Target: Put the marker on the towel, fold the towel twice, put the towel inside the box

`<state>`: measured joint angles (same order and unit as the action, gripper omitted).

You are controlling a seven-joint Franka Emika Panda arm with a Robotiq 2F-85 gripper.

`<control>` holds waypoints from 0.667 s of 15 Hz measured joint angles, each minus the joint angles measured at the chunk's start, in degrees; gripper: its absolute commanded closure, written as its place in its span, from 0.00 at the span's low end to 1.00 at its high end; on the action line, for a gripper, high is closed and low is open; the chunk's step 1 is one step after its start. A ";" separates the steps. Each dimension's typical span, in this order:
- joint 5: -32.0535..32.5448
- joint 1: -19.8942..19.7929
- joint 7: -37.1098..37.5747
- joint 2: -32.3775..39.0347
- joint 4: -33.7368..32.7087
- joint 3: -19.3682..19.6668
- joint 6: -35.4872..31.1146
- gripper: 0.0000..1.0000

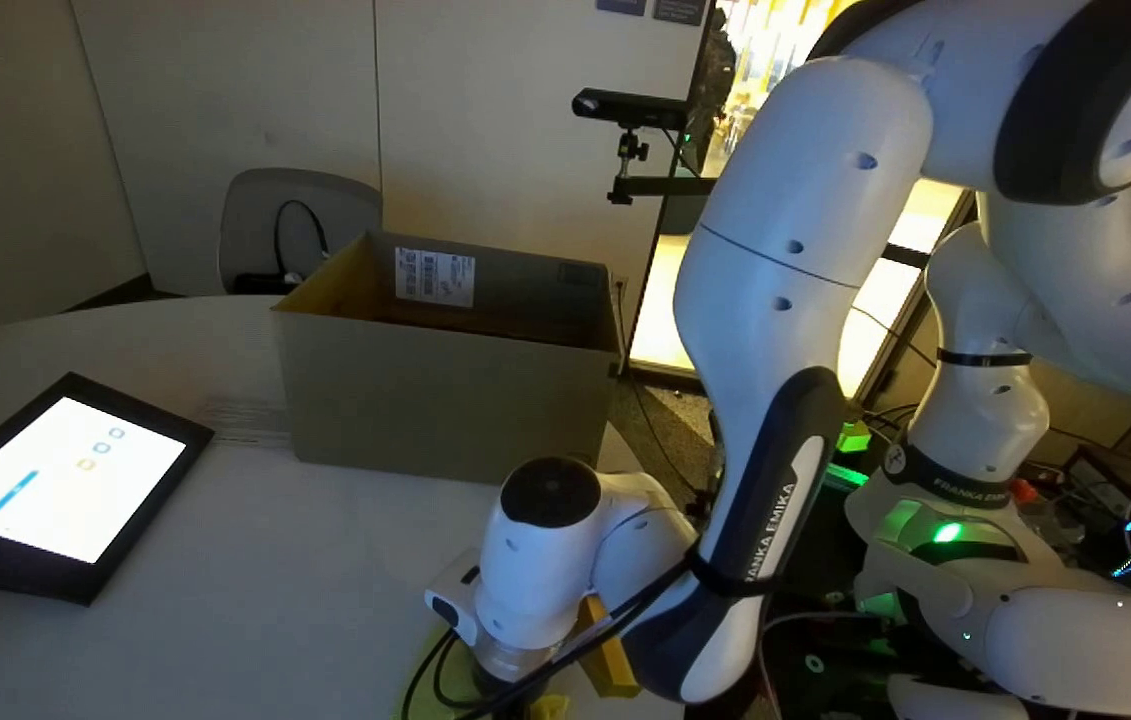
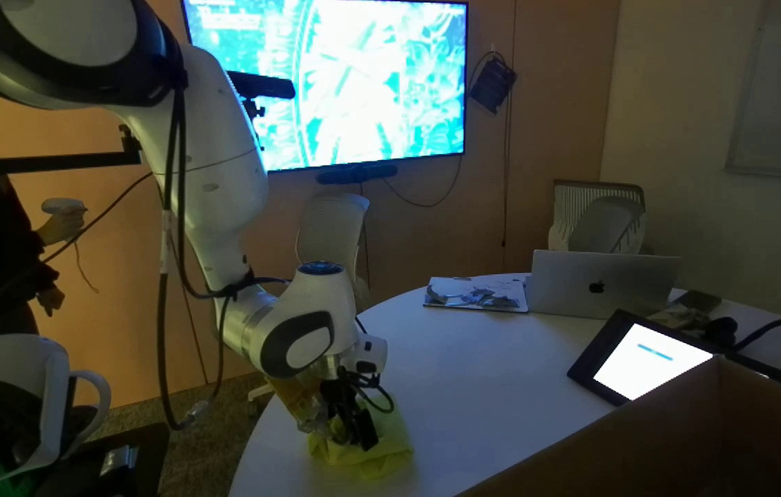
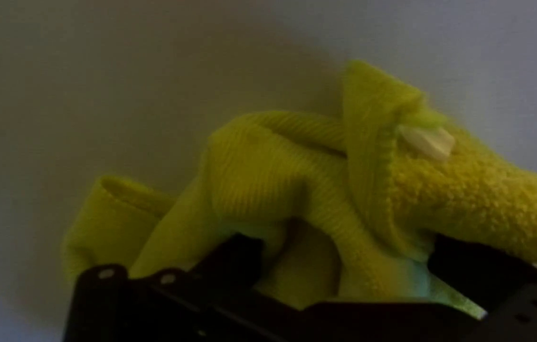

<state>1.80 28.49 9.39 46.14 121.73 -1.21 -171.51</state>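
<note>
The black 2-fingered tool (image 3: 345,259) is spread apart, with folds of the rumpled yellow-green cloth towel (image 3: 268,175) between its fingers, on the white desk (image 1: 275,590), outside the rectangular brown cardboard box (image 1: 455,400).

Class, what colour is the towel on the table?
Yellow-green; the towel shows best in the wrist view.

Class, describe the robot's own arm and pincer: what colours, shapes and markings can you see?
The arm is white with rounded, tube-like sections, dark panels and "EMIKA" lettering. Black cables run along it. The pincer is black, with two fingers.
</note>
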 measured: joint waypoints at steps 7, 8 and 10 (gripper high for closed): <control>0.00 -1.30 0.57 1.06 -3.00 -0.41 3.06 0.75; 0.00 -2.07 0.45 0.80 -3.17 -0.92 3.83 0.84; 0.00 -4.19 -0.37 0.14 -3.34 -2.43 5.38 0.87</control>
<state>1.80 24.30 9.03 46.28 118.39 -3.64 -166.13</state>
